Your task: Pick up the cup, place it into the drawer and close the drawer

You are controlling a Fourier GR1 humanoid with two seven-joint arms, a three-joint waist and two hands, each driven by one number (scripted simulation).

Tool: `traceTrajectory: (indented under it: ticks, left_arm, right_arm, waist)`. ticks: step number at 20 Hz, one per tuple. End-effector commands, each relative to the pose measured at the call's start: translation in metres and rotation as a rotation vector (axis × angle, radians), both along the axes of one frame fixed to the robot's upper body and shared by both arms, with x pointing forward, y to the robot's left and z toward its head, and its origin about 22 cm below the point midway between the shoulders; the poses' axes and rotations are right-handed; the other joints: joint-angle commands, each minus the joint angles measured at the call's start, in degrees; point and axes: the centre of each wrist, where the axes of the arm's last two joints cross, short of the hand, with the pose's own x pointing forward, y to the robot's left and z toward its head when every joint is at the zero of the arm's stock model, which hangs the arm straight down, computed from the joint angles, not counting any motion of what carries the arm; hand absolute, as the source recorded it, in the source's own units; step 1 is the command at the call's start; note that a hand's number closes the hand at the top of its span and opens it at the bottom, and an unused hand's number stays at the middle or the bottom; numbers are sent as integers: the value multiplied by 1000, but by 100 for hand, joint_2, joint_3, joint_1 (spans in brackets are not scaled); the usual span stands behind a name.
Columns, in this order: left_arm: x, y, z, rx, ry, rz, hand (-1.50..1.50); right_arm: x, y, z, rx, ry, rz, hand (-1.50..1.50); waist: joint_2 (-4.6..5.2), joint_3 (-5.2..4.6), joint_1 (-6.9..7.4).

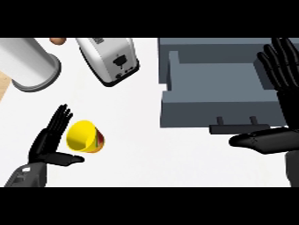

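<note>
From my remote seat I start at nine o'clock on the white counter (pixel 139 132), where a tall white cylinder (pixel 23 61) stands at about ten o'clock, with a small brown object (pixel 58 40) peeking out just beyond it at the far edge. Next to that, at eleven o'clock, a silver toaster (pixel 110 59) lies angled across the surface. Down at seven o'clock my left hand (pixel 50 143) is wide open, fingers straight and pointing away from me, thumb stretched out to the side. The yellow cup (pixel 86 136) stands upright just beside that palm, its mouth facing up; I cannot tell whether they touch. Moving toward two o'clock, the grey drawer (pixel 210 90) stands pulled open, its handle (pixel 238 127) toward me. At three to four o'clock my right hand (pixel 288 105) is spread wide too, fingers straight up over the drawer's right side, holding nothing.
</note>
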Motion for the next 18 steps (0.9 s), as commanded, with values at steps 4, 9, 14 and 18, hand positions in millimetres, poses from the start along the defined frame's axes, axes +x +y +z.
traceTrajectory:
  ticks: [4,9,14,18]
  left_arm:
    - [6,-7,-13,-41,-43,-2,-150]
    - [-6,-29,-30,-37,-64,-7,-150]
    - [-6,-14,-26,-19,-65,4,-150]
    - [5,-32,-25,-40,-78,-23,-150]
  right_arm:
    - [2,-7,0,3,-16,7,-150]
    - [4,-8,11,-1,1,16,-150]
    - [5,3,5,22,-3,12,-150]
    - [9,-10,8,6,-8,4,-150]
  waist:
    - [11,-3,-23]
    - [31,-11,-68]
    - [38,-13,-76]
    - [37,-11,-73]
